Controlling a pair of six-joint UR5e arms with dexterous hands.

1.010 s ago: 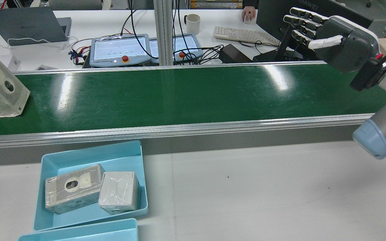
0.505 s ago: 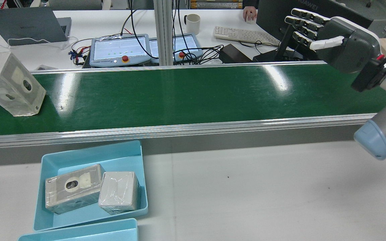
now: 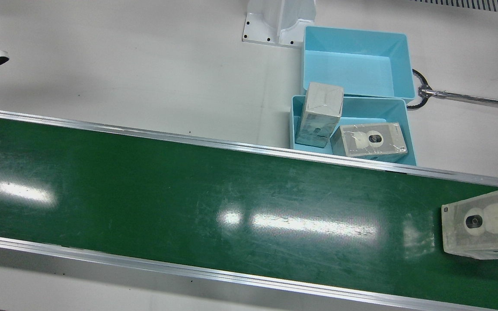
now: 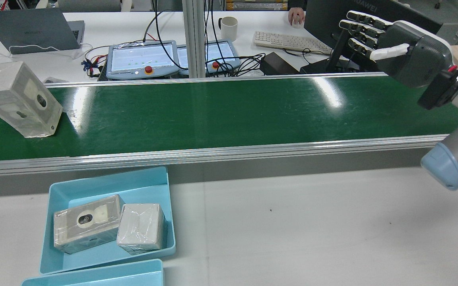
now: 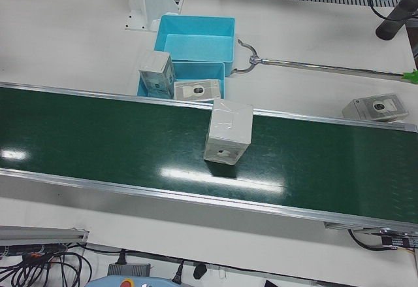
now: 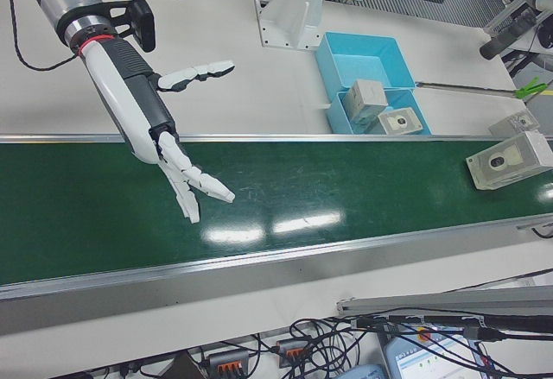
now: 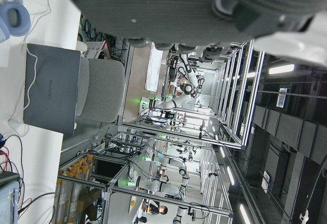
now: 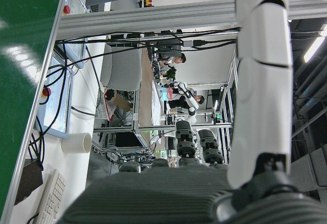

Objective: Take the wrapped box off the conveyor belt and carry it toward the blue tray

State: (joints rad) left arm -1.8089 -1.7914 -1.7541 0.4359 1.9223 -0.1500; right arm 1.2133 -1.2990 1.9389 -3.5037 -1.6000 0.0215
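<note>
wrapped box point(image 4: 18, 99) upright on conveyor belt point(image 4: 213, 111), 9 o'clock end in rear view | right robot hand point(image 4: 396, 47) at 2 o'clock, fingers spread, empty | left robot hand: can't tell | blue tray point(image 4: 149, 178) 7 o'clock | film looks slick, box rigid, prob light: pinch broad opposite faces

Glossy conveyor belt point(image 4: 213, 115); film-wrapped box point(image 4: 18, 99)

A green conveyor belt point(image 4: 221, 111) is carrying one wrapped box point(image 4: 18, 99), far from the right hand point(image 4: 408, 47). Two blue trays point(image 3: 357, 65) are sitting on the white table point(image 4: 312, 230).
</note>
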